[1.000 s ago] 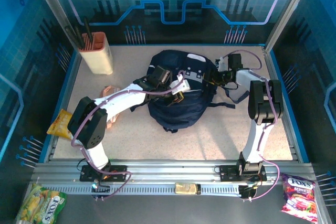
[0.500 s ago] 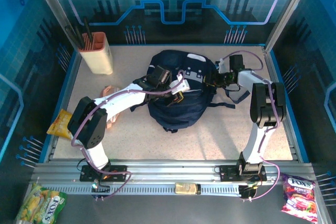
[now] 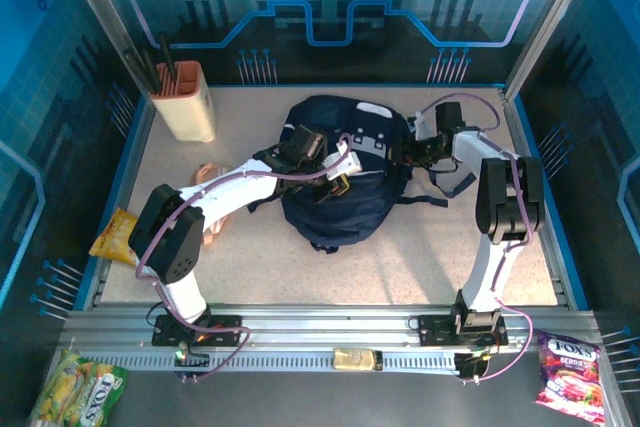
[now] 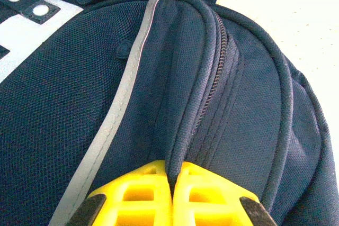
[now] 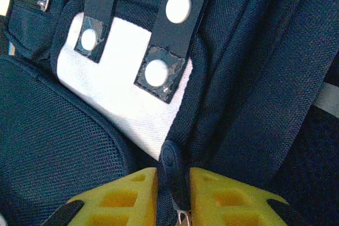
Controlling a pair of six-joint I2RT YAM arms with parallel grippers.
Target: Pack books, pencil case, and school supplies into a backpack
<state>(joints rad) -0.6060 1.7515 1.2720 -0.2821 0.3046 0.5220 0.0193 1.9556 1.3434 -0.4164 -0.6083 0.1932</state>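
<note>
From above: left gripper (image 3: 338, 169) set on the backpack (image 3: 335, 212), most of the bag lying under and nearer than it. Right gripper (image 3: 408, 155) against the bag's side, straps (image 3: 440, 187) just beside. Cannot tell from here how either pair of jaws stands.

Left wrist: pressed together on a raised fold of navy backpack fabric, yellow fingers (image 4: 143, 197) touching. Pale stripe (image 4: 119, 109) running ahead-left of the pinch, zipper (image 4: 214, 72) ahead-right.

Right wrist: nipping the black zipper pull (image 5: 170, 162) between fingers (image 5: 225, 197) closed almost together. White patch (image 5: 124, 104) with snap tabs (image 5: 177, 30) ahead-left.
</note>
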